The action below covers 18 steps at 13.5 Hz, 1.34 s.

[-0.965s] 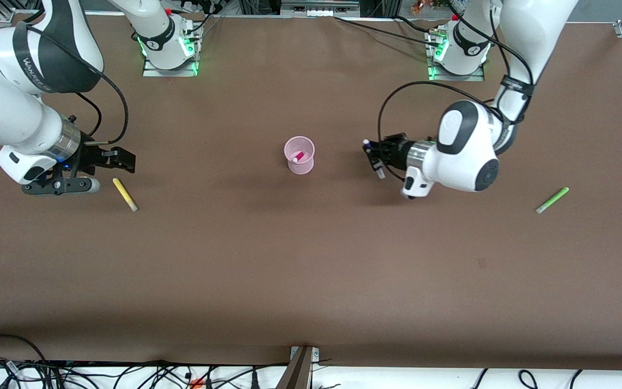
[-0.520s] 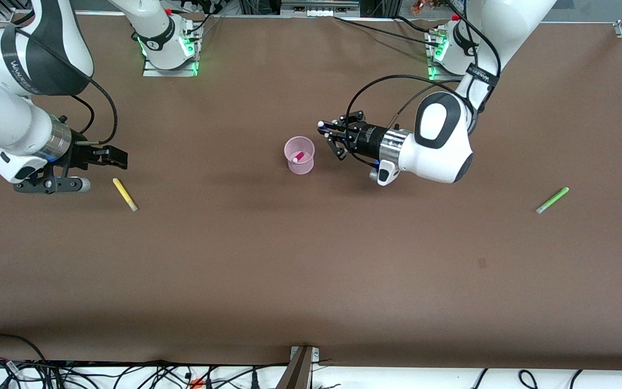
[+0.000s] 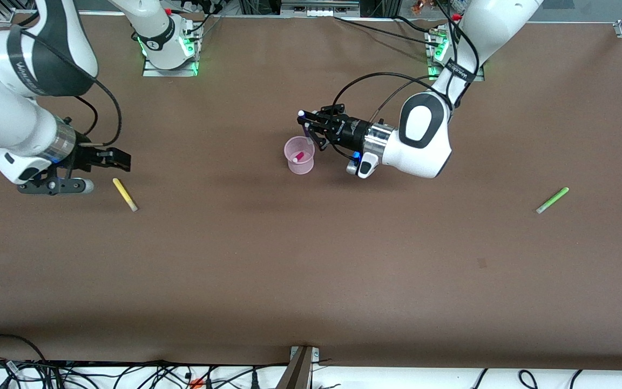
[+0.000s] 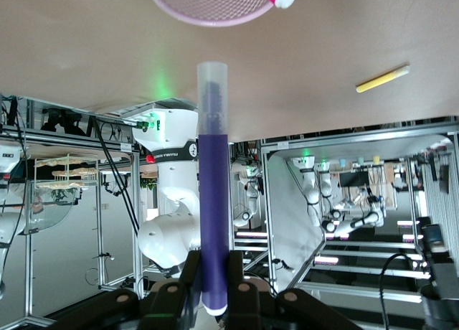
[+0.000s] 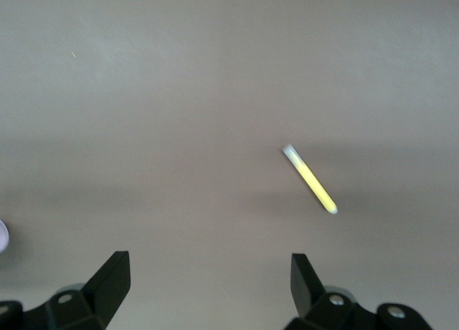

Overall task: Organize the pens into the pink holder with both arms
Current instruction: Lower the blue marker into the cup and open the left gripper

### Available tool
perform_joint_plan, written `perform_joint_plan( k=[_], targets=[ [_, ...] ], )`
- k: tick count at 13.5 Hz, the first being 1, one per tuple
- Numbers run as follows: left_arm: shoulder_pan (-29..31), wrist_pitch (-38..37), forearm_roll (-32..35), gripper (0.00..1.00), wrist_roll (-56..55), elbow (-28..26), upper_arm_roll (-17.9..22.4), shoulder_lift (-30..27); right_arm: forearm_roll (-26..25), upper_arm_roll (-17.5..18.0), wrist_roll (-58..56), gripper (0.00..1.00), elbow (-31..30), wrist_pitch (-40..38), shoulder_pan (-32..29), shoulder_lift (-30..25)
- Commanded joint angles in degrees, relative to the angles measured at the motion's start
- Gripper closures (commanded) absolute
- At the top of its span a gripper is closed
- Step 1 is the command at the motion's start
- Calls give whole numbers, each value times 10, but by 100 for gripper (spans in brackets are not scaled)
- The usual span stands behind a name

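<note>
**Purple pen poised at the pink cup's rim**

Pale pink and translucent, the small round plastic holder (image 3: 299, 155) stands upright near the middle of the brown table (image 3: 311, 270), with a magenta-pink marker pen (image 3: 297, 157) already leaning inside it, pale butt end up. Just above the holder's rim, on the side toward the robots' bases, the left end effector (image 3: 311, 127) clamps a slim purple marker pen (image 4: 214, 194) by one end; the left wrist view shows its clear cap end pointing at the holder (image 4: 208, 1) but not yet inside the mouth.

Judging from this, the step in hand is the insertion. To do it well, the pen's free tip should be centred over the open part of the mouth, clear of the magenta pen, and tilted down steeply before the fingers let go, so it slides in rather than catching the rim and tipping the light cup.

Toward the right arm's end of the table, a yellow marker pen (image 3: 124, 194) lies flat, and the right end effector (image 3: 107, 160) hovers just beside it with its fingers spread wide and nothing between them; the right wrist view shows the pen (image 5: 310, 180) ahead of the open fingers. A light green marker pen (image 3: 552, 200) lies alone toward the left arm's end, well apart from the holder.
</note>
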Motion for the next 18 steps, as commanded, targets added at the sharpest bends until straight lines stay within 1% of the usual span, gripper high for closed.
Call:
perform_joint_plan(
  k=[1, 5, 10, 12, 13, 14, 15, 16, 17, 18],
  targets=[
    [-17, 16, -44, 100, 83, 1, 1, 37, -7, 3, 31, 1, -7, 36, 23, 28],
    [-29, 49, -46, 100, 102, 4, 1, 58, -10, -6, 26, 1, -4, 32, 22, 22],
    [-28, 49, -46, 100, 149, 11, 1, 92, -10, -39, 22, 1, -4, 28, 21, -12],
    [-26, 49, -46, 100, 154, 11, 1, 101, -9, -51, 19, 1, -4, 28, 20, -14],
    [-25, 49, -46, 97, 154, 11, 1, 105, -8, -53, 12, 1, -4, 28, 20, -13],
    [-23, 48, -46, 72, 154, 11, 1, 107, -7, -54, 9, 1, -3, 28, 20, -14],
    [-23, 47, -45, 31, 154, 11, 1, 107, -7, -54, 9, 1, -1, 28, 20, -18],
    [-20, 47, -43, 2, 154, 11, 1, 105, -7, -54, 9, 1, -2, 27, 20, -21],
    [-17, 46, -38, 0, 154, 11, 2, 99, -7, -55, 9, 1, -2, 24, 20, -21],
    [-10, 45, -37, 0, 154, 11, 2, 91, -7, -58, 9, 1, -1, 23, 20, -21]
  ],
)
